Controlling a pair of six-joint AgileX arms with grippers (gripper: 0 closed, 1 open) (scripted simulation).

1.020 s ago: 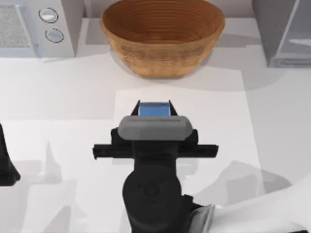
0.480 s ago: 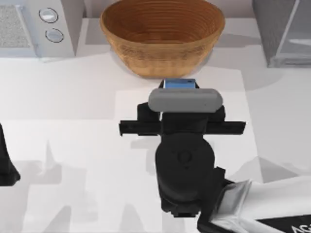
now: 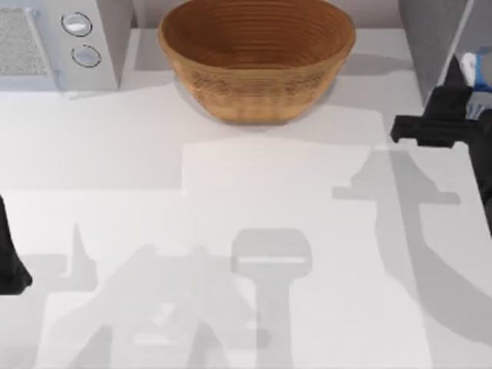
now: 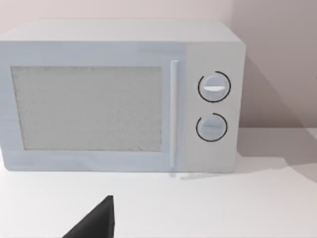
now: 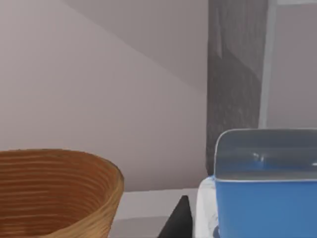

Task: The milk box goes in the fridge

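Note:
The milk box (image 3: 484,68) is a small blue carton at the top view's far right edge, held up in front of the grey fridge (image 3: 429,46). My right gripper (image 3: 475,81) is shut on it, with one dark finger (image 3: 458,75) showing beside the carton. In the right wrist view the blue milk box (image 5: 267,203) is close up, and the fridge (image 5: 233,74) with its pale door panel stands just behind. Most of the carton lies beyond the picture's edge. My left arm (image 3: 9,261) rests parked at the table's left edge.
A large woven bowl (image 3: 257,54) stands at the back middle, left of the fridge, and its rim appears as the bowl (image 5: 54,193) in the right wrist view. A white appliance with two round knobs (image 3: 61,38) occupies the back left and faces the left wrist camera (image 4: 119,94).
My right gripper has carried the milk box from just in front of the bowl to the back right, up to the fridge. The left arm has stayed still.

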